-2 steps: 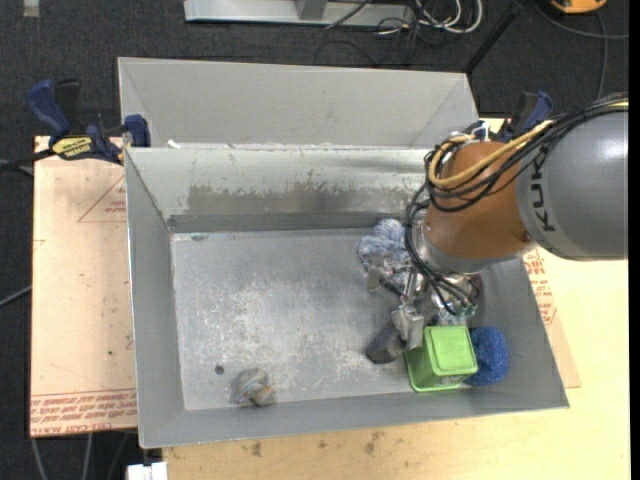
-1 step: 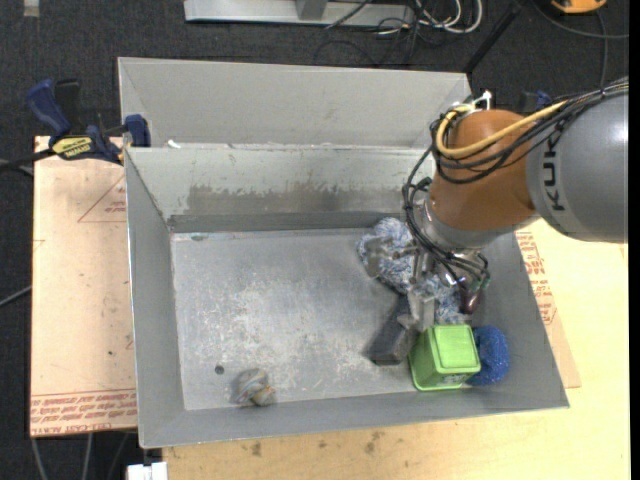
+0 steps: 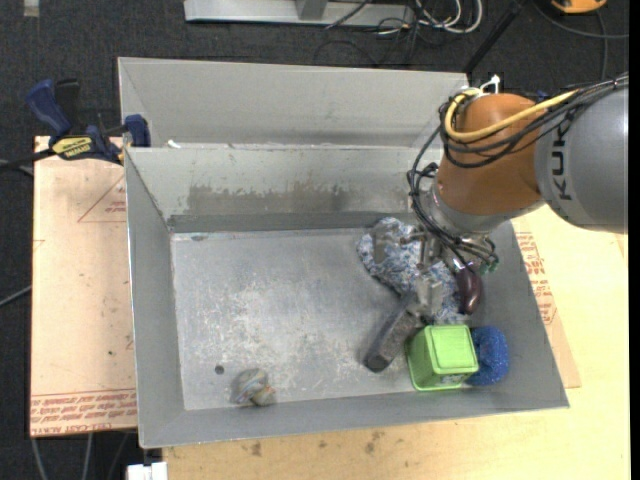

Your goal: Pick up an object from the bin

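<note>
My gripper (image 3: 433, 294) hangs low at the right side of the bin, under the orange-covered wrist. It is over a crumpled blue-and-white cloth (image 3: 391, 252) and above the upper end of a dark grey elongated tool (image 3: 386, 342) that lies slanted. A dark purple rounded thing (image 3: 469, 290) sits close on its right. Directly below it stands a green square box (image 3: 443, 356), with a blue spongy thing (image 3: 493, 356) against that box's right side. I see nothing held.
A small grey lump (image 3: 252, 388) lies alone near the bin's front left corner. The bin's left and middle floor is bare metal. The arm and its cables cover the bin's back right corner.
</note>
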Robot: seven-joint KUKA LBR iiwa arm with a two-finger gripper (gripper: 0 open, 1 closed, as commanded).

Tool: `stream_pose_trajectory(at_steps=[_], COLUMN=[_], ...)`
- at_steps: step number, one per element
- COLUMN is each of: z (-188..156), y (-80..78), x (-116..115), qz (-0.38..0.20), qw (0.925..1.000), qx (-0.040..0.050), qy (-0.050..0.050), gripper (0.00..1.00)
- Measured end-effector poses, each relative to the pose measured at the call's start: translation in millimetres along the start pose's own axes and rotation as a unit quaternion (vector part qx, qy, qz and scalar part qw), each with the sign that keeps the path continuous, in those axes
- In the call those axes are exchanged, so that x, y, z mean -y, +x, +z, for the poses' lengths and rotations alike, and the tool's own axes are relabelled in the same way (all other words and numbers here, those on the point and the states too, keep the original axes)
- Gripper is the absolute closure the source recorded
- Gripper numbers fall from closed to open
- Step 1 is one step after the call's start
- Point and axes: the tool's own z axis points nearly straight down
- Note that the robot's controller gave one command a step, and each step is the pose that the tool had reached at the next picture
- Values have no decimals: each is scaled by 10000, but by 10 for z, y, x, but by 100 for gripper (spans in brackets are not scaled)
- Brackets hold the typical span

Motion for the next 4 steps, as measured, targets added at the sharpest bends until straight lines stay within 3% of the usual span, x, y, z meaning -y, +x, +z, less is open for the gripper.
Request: stream_pose_trajectory(at_steps=[1,2,4], z=[385,398,395], y=[324,414,414], x=[-157,-242,-243], qz=[522,-240,-243], qw=[9986,9997,9997], qx=[-10,57,61], qy=[-2,-6,-6], gripper=[0,100,100])
